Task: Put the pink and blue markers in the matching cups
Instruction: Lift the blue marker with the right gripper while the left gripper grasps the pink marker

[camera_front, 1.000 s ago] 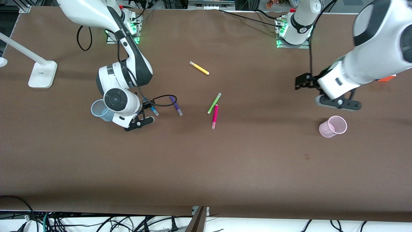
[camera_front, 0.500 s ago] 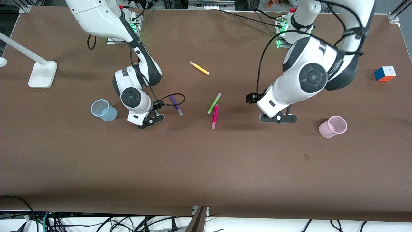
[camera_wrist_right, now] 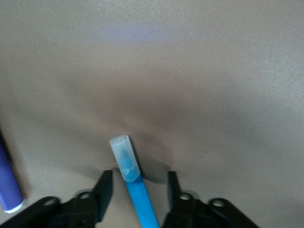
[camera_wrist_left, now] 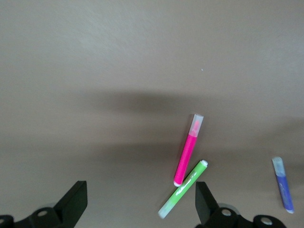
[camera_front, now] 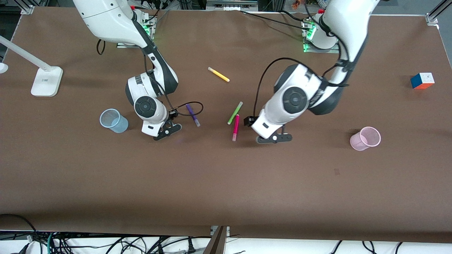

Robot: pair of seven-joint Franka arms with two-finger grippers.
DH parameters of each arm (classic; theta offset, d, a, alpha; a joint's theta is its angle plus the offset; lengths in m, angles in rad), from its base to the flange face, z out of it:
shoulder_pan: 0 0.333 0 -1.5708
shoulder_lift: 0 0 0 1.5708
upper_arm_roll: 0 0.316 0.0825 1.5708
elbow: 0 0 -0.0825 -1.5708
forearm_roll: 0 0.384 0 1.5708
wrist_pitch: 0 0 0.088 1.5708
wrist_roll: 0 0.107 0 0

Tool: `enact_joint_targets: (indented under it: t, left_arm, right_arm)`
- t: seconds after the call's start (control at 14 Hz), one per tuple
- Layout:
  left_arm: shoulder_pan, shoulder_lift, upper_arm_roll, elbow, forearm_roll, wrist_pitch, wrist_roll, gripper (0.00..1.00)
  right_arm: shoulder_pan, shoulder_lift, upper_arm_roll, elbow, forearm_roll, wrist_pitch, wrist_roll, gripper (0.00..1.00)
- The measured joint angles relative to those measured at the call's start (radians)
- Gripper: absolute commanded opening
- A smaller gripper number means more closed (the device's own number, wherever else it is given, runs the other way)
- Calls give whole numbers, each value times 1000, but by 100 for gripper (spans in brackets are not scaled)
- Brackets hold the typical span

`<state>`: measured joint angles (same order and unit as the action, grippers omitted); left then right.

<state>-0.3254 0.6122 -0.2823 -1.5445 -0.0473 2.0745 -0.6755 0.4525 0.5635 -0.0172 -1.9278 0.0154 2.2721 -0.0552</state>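
Note:
The blue marker (camera_wrist_right: 133,187) lies on the table between the open fingers of my right gripper (camera_wrist_right: 137,192), with a gap on each side; the front view hides it under that gripper (camera_front: 167,131). The pale blue cup (camera_front: 113,120) stands beside it toward the right arm's end. The pink marker (camera_front: 236,127) lies at mid-table, touching the light-green pen (camera_front: 235,113). My left gripper (camera_front: 274,138) is open and empty, hovering beside the pink marker (camera_wrist_left: 187,151) toward the left arm's end. The pale pink cup (camera_front: 366,138) stands farther toward that end.
A purple pen (camera_front: 193,115) lies close to my right gripper, under its cable. A yellow pen (camera_front: 218,74) lies farther from the camera. A colour cube (camera_front: 422,80) sits at the left arm's end and a white lamp base (camera_front: 46,81) at the right arm's end.
My left arm has swung from above the pink cup down to hover beside the pink marker. My right gripper has shifted away from the blue cup and now covers the blue marker.

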Motion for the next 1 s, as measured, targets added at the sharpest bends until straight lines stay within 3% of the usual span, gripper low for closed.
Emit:
enact_joint_targets:
  t: [0.21,0.57,0.79,1.0]
  left_arm:
    - [-42,79,2,2,19,59,-67,95]
    - [-71,155,5,7,33,160,-123,94]
    - [-93,195,8,8,34,218,-127,92]
    - [-144,224,51,21,34,243,-128,88]
  right_arm:
    - [0,5,-1,-1,-2,12,-1,0]
    - [-3,-16,-7,28,-3,22,-63,0]
    - [-50,-92,-36,113,4,-167,-268,0]
    - [-163,-159,-45,204,78,-390,-600,0]
